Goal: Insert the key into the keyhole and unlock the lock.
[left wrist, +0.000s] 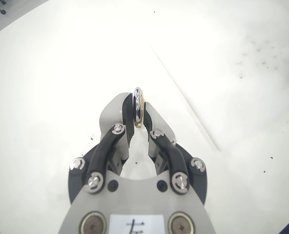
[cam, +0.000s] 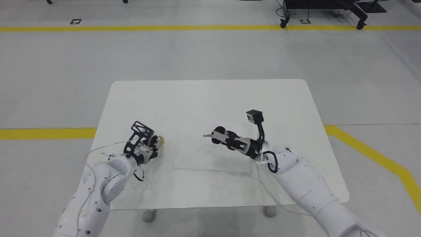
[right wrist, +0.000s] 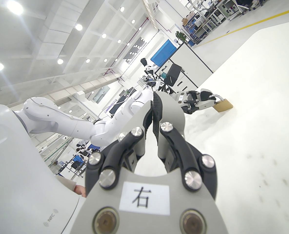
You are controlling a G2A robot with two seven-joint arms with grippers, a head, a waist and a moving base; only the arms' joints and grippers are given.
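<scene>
Left gripper (left wrist: 137,102): clamped on lock (left wrist: 137,110), near table's (cam: 197,99) left side. Right gripper (cam: 215,135): pinched shut on key (cam: 207,135), mid-table, well apart from lock.

Lock (right wrist: 223,106): brass-yellow body, silver shackle; left gripper (left wrist: 137,105) grey, with black ribbed pads (left wrist: 127,115); table (cam: 197,99) plain white; floor stripes (cam: 197,27) yellow.

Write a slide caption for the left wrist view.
Left gripper shut on the brass padlock, seen edge-on, over the white table.
</scene>
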